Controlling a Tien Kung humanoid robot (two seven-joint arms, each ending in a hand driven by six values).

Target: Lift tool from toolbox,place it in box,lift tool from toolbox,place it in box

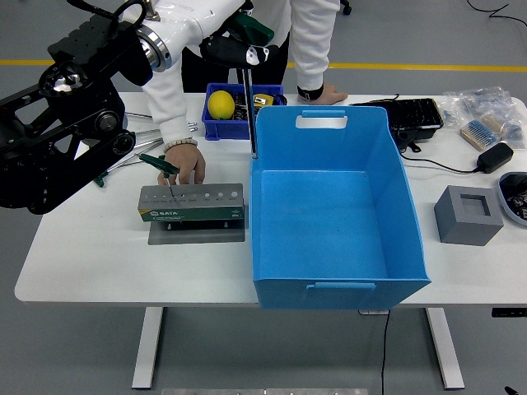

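Left hand (235, 37) gripped T-handle tool (249, 107) by its green handle; slim steel shaft hung rigid, light, beside blue box (329, 206).

robot hand (235, 37) half cropped (top edge)

Floor (74, 33): grey, smooth, evenly lit.
Floor marking (412, 66): yellow stripe running across, level with the left hand (235, 37) on both sides.
Table (107, 271): white top, rounded corners, below the hand.
Table legs (148, 350): two white uprights, well below the hand.
Cable (384, 354): black, hanging under the table's near edge.
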